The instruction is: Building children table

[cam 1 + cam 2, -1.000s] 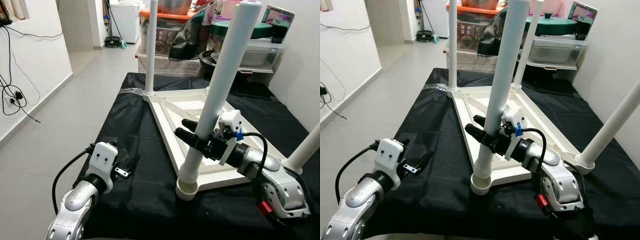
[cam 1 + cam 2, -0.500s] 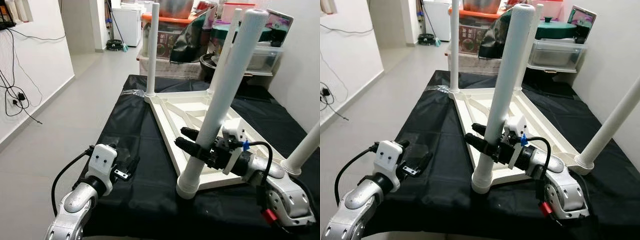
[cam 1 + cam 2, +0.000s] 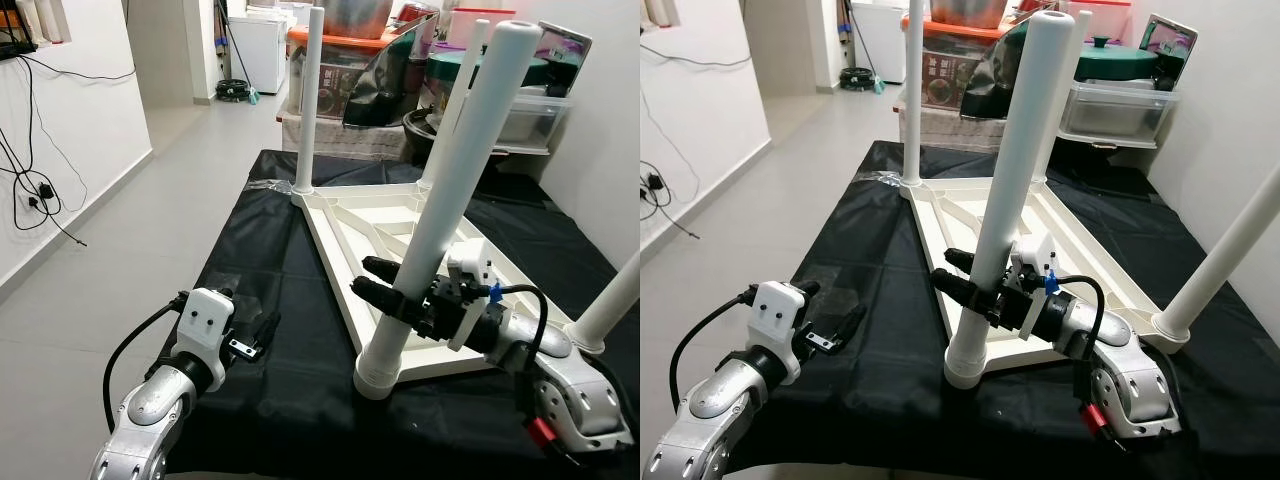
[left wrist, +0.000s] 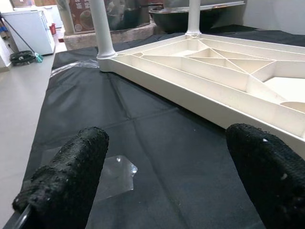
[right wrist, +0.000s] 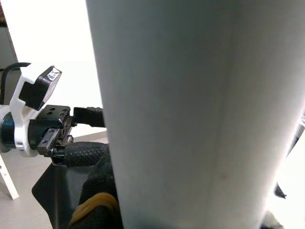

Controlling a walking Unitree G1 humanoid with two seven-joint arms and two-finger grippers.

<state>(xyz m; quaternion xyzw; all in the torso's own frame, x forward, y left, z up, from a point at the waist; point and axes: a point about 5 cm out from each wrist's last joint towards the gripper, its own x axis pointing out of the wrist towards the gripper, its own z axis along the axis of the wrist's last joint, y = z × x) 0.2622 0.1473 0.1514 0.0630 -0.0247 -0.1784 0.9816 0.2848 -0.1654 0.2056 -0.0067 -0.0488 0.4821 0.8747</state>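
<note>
Fingers of the right gripper clasp the near leg, standing in its corner socket of the upturned tabletop on the bench. All four legs look fitted; this one perhaps needs tightening. The left gripper idles open.

Both head views look forward and down from the near edge of the black-covered table, sharing the upturned white tabletop. The left wrist view skims low over the cloth toward that tabletop. The right wrist view sits hard against the near-corner leg.
</note>
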